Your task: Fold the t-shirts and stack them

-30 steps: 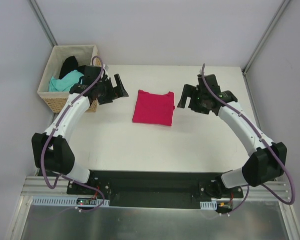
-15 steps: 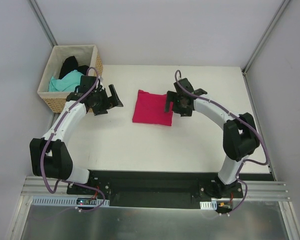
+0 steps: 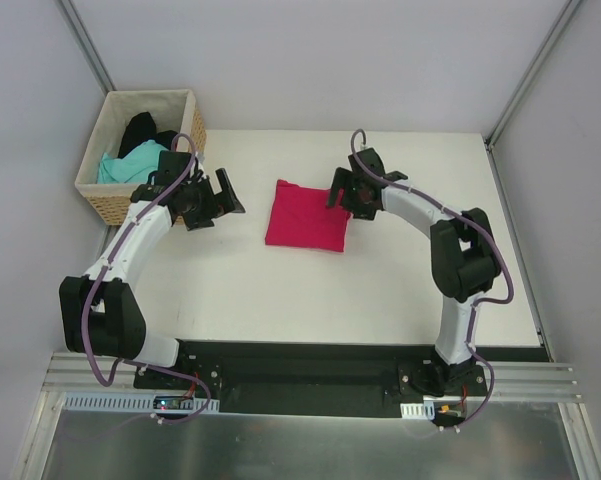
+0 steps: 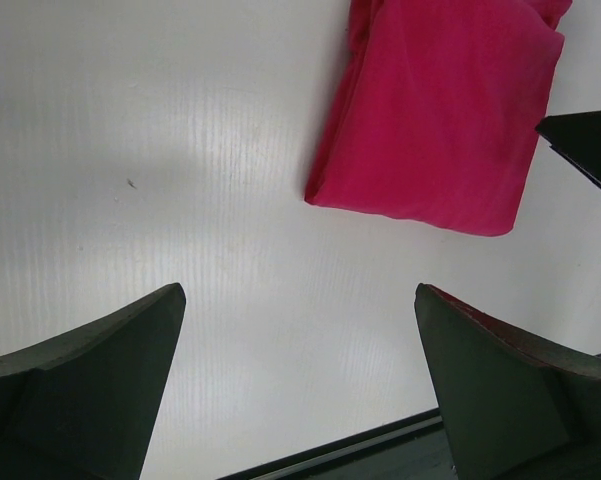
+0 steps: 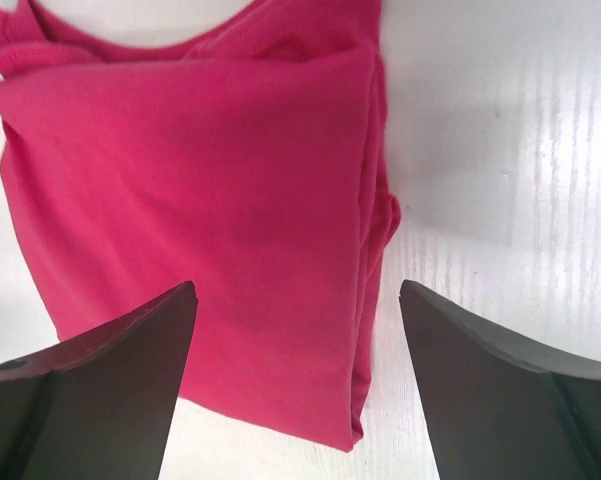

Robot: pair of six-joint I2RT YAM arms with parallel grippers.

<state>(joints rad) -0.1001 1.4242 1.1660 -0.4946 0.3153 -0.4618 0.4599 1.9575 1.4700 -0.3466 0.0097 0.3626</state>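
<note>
Right fingers (image 5: 90,390) reached crimson shirt (image 5: 200,200), perhaps touching.

A white tabletop (image 3: 280,290) fills the middle of the frame, enclosed by plain pale grey walls (image 3: 310,60) with slanting metal posts (image 3: 87,45) in the upper corners. A black plate (image 3: 310,365) and metal sheet (image 3: 300,450) line the bottom edge.
</note>
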